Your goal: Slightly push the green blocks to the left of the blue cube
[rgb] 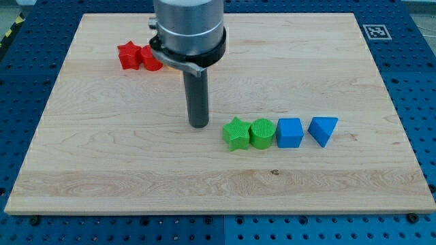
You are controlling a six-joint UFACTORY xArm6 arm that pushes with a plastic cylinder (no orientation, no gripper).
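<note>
A green star block and a green round block sit side by side, touching, just to the view's left of the blue cube. A blue wedge-shaped block lies to the view's right of the cube. My tip rests on the wooden board to the view's left of the green star, a small gap apart from it.
A red star block and another red block, partly hidden behind the arm, lie near the view's top left. The wooden board sits on a blue perforated table. A fiducial marker is at the top right.
</note>
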